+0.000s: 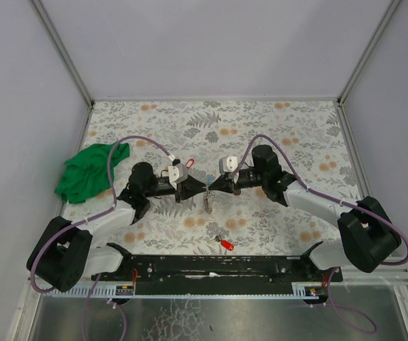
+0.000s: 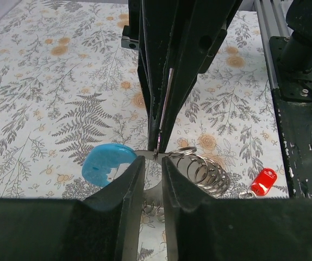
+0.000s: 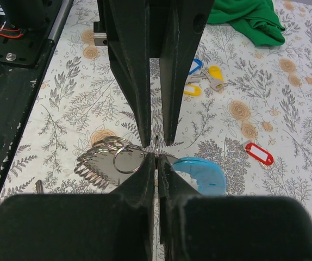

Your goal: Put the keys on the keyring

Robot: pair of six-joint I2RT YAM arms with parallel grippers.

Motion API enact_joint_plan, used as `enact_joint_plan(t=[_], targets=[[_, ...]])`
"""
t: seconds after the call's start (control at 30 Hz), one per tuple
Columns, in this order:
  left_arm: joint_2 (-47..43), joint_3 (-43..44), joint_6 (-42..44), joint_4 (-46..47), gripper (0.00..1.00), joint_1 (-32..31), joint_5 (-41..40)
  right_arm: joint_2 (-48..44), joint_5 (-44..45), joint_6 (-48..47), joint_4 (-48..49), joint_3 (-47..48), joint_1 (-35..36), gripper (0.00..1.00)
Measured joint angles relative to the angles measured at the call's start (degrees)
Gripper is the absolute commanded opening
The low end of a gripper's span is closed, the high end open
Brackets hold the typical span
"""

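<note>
Keyring [image 2: 199, 171] at mid-table, where both grippers' tips meet, coiled rings and blue disc [image 2: 106, 163] just beside the fingertips. Pinched by right gripper [image 3: 156, 163], jaws all but closed on its thin metal. Flanked by left gripper [image 2: 154, 169], jaws narrowly apart around the same metal; gripping or not, cannot tell. Near the rail [image 1: 211, 266], one red key [image 1: 225, 244]. Farther back, more keys [image 3: 202, 76] with blue and yellow tags. Far left, green cloth [image 1: 90, 170].

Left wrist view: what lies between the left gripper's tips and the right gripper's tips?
The keyring, blue on the left, with metal rings on the right; both wrist views show it.
</note>
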Motion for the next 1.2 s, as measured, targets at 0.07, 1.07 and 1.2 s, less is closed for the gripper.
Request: enact_joint_plan(t=[0.07,1.07,1.2], targets=[[0.0,0.0,-0.2,0.4,0.16,0.0,0.2,0.0,-0.1,0.0,0.0,0.0,0.0,0.04],[-5.7,4.3,5.0,-15.5,0.0,-0.3,-9.5,-15.1,22.1,18.6,-9.4,-4.3,5.4,0.41],[-6.6,4.3,4.7,-17.3,0.0,-0.4,-12.4,-16.0,29.8,25.8,-16.3,-4.4,10.6,0.42]])
